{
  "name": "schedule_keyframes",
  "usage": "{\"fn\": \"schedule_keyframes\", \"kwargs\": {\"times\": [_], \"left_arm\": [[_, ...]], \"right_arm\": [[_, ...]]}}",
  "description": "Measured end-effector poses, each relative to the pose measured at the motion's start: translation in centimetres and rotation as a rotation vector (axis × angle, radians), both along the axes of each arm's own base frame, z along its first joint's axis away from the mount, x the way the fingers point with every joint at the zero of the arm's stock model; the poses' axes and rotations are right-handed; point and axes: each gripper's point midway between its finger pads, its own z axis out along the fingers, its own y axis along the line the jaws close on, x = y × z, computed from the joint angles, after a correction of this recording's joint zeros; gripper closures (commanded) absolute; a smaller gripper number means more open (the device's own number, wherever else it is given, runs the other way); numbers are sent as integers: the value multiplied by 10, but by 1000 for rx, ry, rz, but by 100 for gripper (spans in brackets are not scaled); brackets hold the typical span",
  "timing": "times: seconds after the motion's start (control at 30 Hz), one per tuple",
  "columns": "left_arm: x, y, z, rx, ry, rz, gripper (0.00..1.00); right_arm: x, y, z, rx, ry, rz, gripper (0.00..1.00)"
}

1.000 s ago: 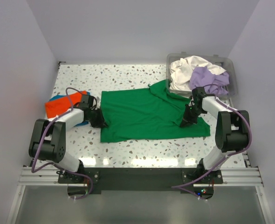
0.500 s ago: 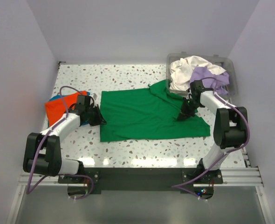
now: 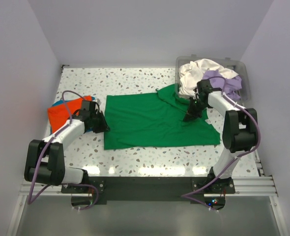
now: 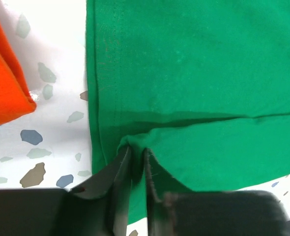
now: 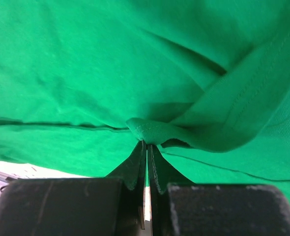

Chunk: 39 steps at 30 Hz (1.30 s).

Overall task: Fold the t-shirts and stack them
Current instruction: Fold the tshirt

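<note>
Top view. Green shirt point(image 3: 155, 123) lies spread flat at mid-table point(image 3: 135, 78), long side running 9 to 3 o'clock. Its 1 o'clock corner is rumpled and reaches up against the bin point(image 3: 244, 66).

Left gripper point(image 3: 101, 126) sits low at the shirt's 9 o'clock edge. Wrist view: jaws drawn nearly together, pinching a small tuck of green hem at the tips. A crease runs from the pinch toward 3 o'clock.

Right gripper point(image 3: 189, 117) is on the cloth at about 2 o'clock from the shirt's centre, inboard of the 3 o'clock edge. Wrist view: jaws pressed to a thin slit, gripping a rolled nub of green fabric. Creases spread outward from the nub.

Orange shirt point(image 3: 64, 112) lies folded at 9 o'clock of the left gripper, near the green hem but apart from it, with speckled table showing between. A sliver of blue shirt point(image 3: 60, 103) peeks out at its 12 o'clock edge.

The bin, at the table's 1 o'clock corner, holds a crumpled white shirt point(image 3: 199, 71). A lavender shirt point(image 3: 218, 81) is bunched at the white one's 4 o'clock side.
</note>
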Motion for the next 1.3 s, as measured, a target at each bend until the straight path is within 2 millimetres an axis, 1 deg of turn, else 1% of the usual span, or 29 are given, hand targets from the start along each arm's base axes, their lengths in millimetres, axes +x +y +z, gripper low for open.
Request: {"fn": "schedule_keyframes", "kwargs": {"times": [0.07, 0.17, 0.23, 0.27, 0.33, 0.37, 0.4, 0.5, 0.53, 0.6, 0.63, 0.7, 0.8, 0.9, 1.0, 1.07, 1.13, 1.3], "left_arm": [[0, 2, -1, 9, 1, 7, 70], [-1, 4, -2, 21, 7, 16, 68], [-2, 6, 0, 28, 5, 20, 66], [-1, 6, 1, 31, 1, 21, 63], [1, 8, 6, 37, -8, 25, 63], [4, 8, 9, 38, -17, 27, 62], [6, 7, 13, 37, -26, 27, 62], [12, 6, 23, 31, -57, 27, 62], [13, 6, 25, 28, -63, 25, 62], [13, 4, 26, 17, -65, 19, 62], [12, 3, 26, 13, -64, 16, 62], [11, -1, 27, -3, -60, 5, 62], [5, -7, 26, -35, -47, -21, 62], [-14, -13, 15, -57, 4, -48, 62], [-39, -16, 1, -75, 90, -67, 62], [-54, -18, -6, -90, 139, -78, 63], [-64, -20, -10, -105, 169, -87, 63], [-77, -23, -19, -124, 225, -102, 63]], "right_arm": [[4, 2, 0, 5, -4, 2, 100], [8, 7, -4, 17, 6, 9, 98], [10, 11, -10, 22, 17, 17, 98], [10, 13, -12, 25, 22, 20, 98], [15, 18, -14, 37, 20, 27, 98], [18, 21, -14, 44, 14, 29, 96], [20, 23, -13, 52, 11, 32, 92], [27, 32, -12, 71, 6, 42, 73], [28, 34, -12, 74, 4, 48, 56], [30, 38, -12, 78, 3, 52, 45], [30, 40, -11, 78, -1, 57, 35], [31, 41, -9, 79, -5, 62, 29], [30, 41, -5, 74, -13, 66, 26], [20, 37, 6, 66, -30, 64, 24], [0, 30, 21, 46, -57, 57, 23], [-16, 24, 24, 29, -64, 51, 22], [-31, 18, 19, 11, -49, 45, 22], [-61, 7, -13, -39, 55, 30, 22]]}}
